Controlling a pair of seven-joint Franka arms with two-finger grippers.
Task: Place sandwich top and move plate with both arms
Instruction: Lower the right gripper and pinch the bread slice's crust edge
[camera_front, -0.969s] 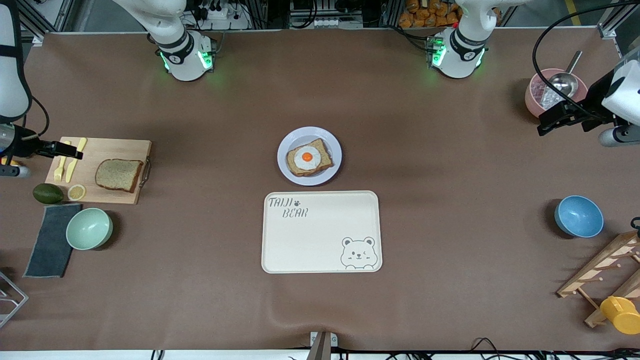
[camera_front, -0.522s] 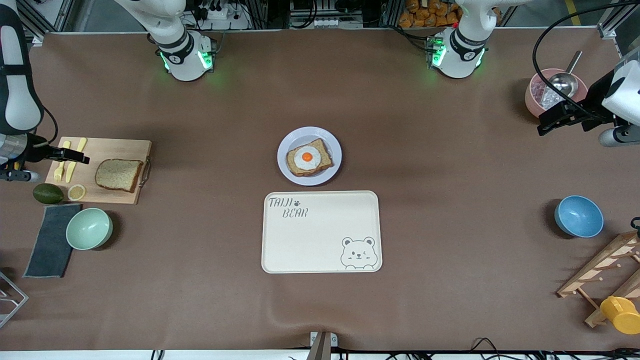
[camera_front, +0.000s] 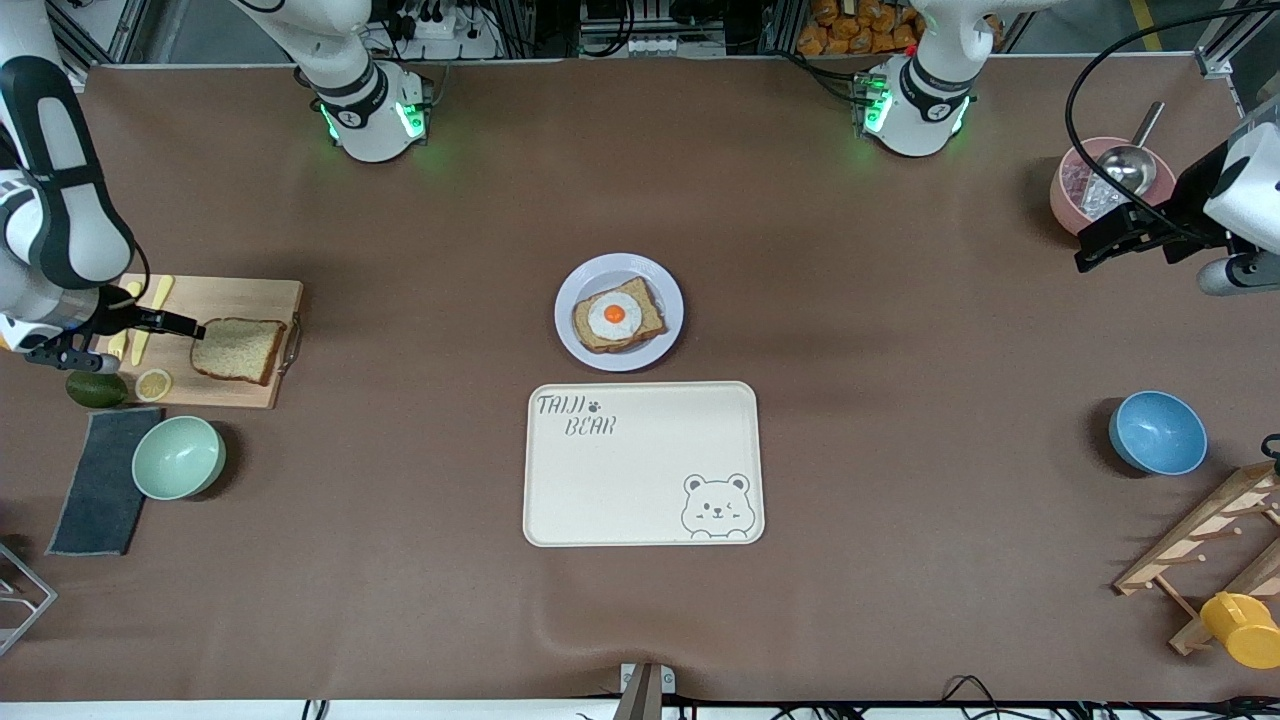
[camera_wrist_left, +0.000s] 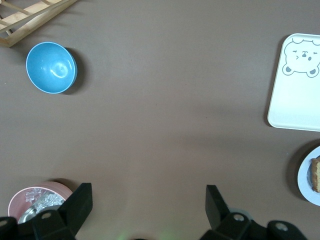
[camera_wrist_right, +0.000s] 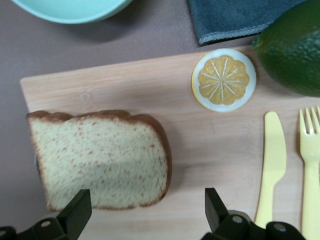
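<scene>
- Right arm (camera_front: 55, 200) reaches from its base out to its own end of the table, forearm angled down.
- Right gripper (camera_front: 185, 325) low, pointing down, fingers (camera_wrist_right: 75, 212) spread wide, nothing between them.
- Left arm (camera_front: 1235, 190) waits, parked at its own table end.
- Left gripper (camera_front: 1090, 245) up in air, fingers (camera_wrist_left: 80, 202) spread wide, empty.

Two white robot arms with dark grey joint bands rise from round white bases; the right arm's base (camera_front: 372, 115) and the left arm's base (camera_front: 912, 112) each glow with green lights. A black cable (camera_front: 1120, 75) loops toward the left arm's wrist. The right gripper (camera_wrist_right: 145, 220) and the left gripper (camera_wrist_left: 147, 212) have black, angular, matte fingers (camera_wrist_right: 75, 212) with small silver screws on their mounts.
</scene>
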